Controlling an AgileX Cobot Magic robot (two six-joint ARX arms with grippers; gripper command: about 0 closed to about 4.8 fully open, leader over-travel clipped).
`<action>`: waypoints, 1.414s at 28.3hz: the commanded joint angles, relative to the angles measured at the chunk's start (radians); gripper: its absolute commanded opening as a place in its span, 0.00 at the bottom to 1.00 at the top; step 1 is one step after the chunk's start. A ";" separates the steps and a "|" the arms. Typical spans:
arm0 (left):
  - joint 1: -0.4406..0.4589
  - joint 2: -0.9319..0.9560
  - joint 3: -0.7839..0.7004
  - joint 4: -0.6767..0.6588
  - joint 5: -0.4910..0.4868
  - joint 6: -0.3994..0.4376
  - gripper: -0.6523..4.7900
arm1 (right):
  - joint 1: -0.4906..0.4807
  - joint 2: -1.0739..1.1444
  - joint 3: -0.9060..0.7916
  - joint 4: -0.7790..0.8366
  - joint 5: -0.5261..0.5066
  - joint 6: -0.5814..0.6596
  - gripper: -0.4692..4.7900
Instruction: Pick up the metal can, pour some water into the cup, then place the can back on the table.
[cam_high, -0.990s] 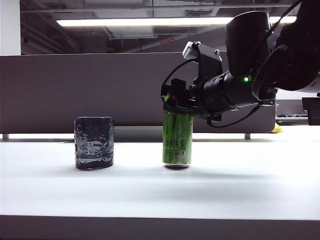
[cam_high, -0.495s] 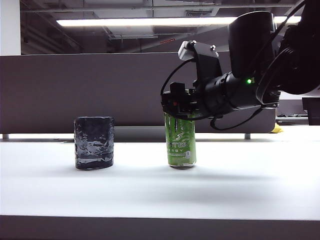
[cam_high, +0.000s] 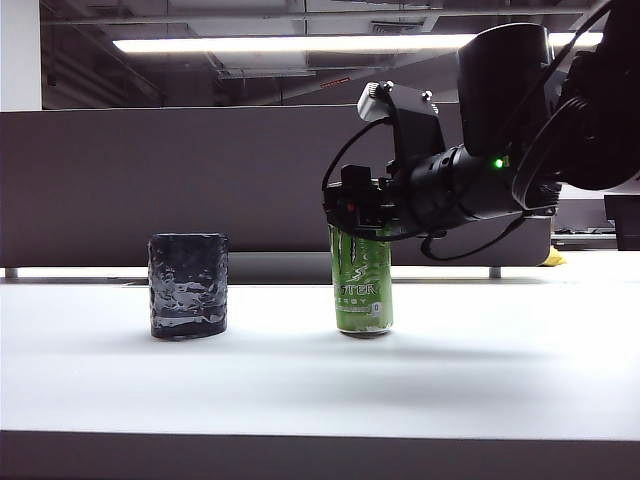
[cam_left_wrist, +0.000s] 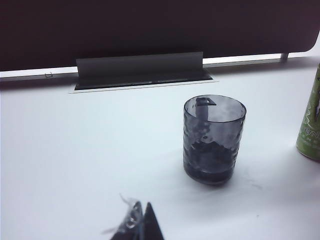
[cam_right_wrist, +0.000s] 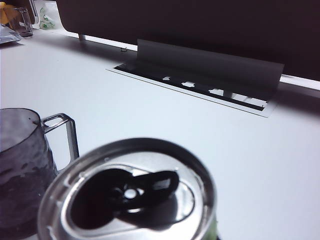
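Observation:
The bright-green metal can (cam_high: 362, 285) stands on the white table (cam_high: 300, 380), leaning slightly. My right gripper (cam_high: 360, 222) reaches in from the right and is shut on the can's upper part. The right wrist view is filled low down by the can's silver top (cam_right_wrist: 130, 192) with its opened tab; the fingers are hidden there. The dark, bumpy cup (cam_high: 188, 285) stands upright to the can's left, apart from it, and also shows as the cup (cam_left_wrist: 214, 139) and the cup (cam_right_wrist: 22, 170). My left gripper (cam_left_wrist: 141, 224) hovers low in front of the cup, tips together, holding nothing.
A dark grey partition panel (cam_high: 150, 180) runs along the back of the table. A cable slot with a raised flap (cam_left_wrist: 140, 75) lies in front of it. Small clear items (cam_right_wrist: 20, 20) sit far off at the table's edge.
The right gripper rolled and shifted slightly right with the can, turning the claw logo into view. Over the last half second nothing has moved. The cup stayed put.

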 joint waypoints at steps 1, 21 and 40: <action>0.000 0.001 0.001 0.013 0.000 0.000 0.11 | 0.001 -0.006 0.003 0.051 0.002 0.016 0.52; 0.000 0.001 0.001 0.013 0.000 0.000 0.11 | -0.001 0.043 0.004 0.166 0.036 0.043 0.52; 0.000 0.001 0.001 0.013 0.000 0.000 0.11 | -0.003 0.046 0.003 0.135 0.039 0.044 0.70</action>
